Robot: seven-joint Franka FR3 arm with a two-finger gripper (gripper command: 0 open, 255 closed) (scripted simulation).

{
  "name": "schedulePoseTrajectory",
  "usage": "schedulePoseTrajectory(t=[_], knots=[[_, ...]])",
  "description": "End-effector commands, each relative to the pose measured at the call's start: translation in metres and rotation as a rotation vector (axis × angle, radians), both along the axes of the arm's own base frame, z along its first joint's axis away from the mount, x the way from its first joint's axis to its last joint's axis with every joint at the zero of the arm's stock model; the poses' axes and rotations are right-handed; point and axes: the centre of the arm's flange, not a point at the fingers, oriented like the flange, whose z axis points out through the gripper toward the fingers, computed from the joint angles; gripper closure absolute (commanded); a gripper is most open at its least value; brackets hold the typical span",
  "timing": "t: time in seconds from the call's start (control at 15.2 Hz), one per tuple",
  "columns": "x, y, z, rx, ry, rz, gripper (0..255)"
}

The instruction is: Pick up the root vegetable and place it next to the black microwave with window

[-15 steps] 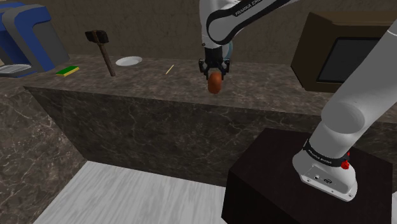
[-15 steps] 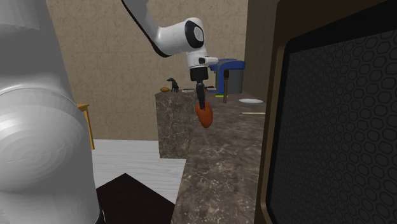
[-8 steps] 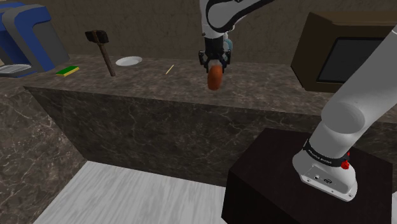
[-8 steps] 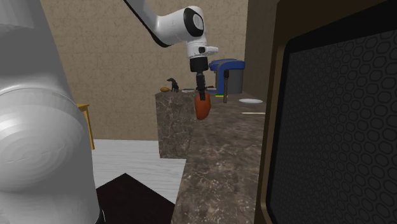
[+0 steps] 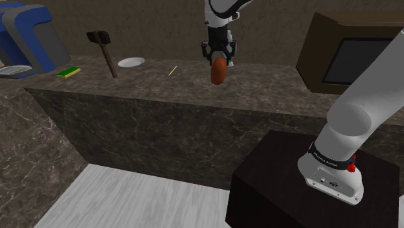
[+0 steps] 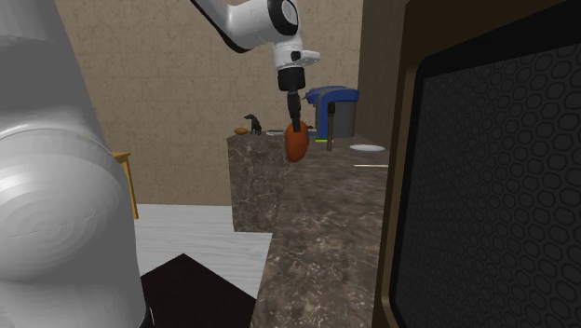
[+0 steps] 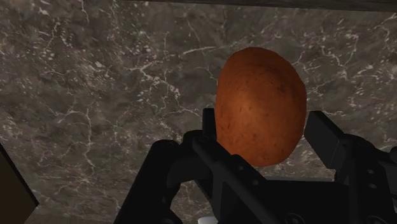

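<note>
Claw (image 5: 219, 59) is gripping the root vegetable (image 5: 219, 72), a brown-orange, potato-like one. Both fingers (image 7: 208, 122) are pressing on its sides, so the claw is closed only as far as its width.

It's hanging straight below the claw, long axis roughly vertical and in line with the fingers, lower end pointing at the worktop (image 5: 149, 83). It's sitting clear above the marbled surface, not touching.

Microwave (image 5: 349, 55), dark casing with a black window, is standing on the same worktop, well apart from the claw toward the shoulder view's right. Bare worktop is lying between the two. Hammer (image 5: 103, 48), plate (image 5: 131, 62) and thin stick (image 5: 172, 70) are lying on the claw's opposite side, off the path.

My read: grasp is done, carry is going on, placing not yet.

Next move is calling for sideways travel toward the microwave, then lowering just beside its near wall.

Risk: the grip is sitting on the upper end only, so the root vegetable could tilt or slip in transit.
</note>
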Motion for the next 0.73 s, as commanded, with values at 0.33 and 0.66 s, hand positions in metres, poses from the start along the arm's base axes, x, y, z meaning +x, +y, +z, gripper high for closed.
schedulePoseTrajectory(t=[0.33,0.66], knots=[[-0.001,0.0,0.039,0.0,0.0,0.0,255],[-0.001,0.0,0.065,0.0,0.0,0.0,255]])
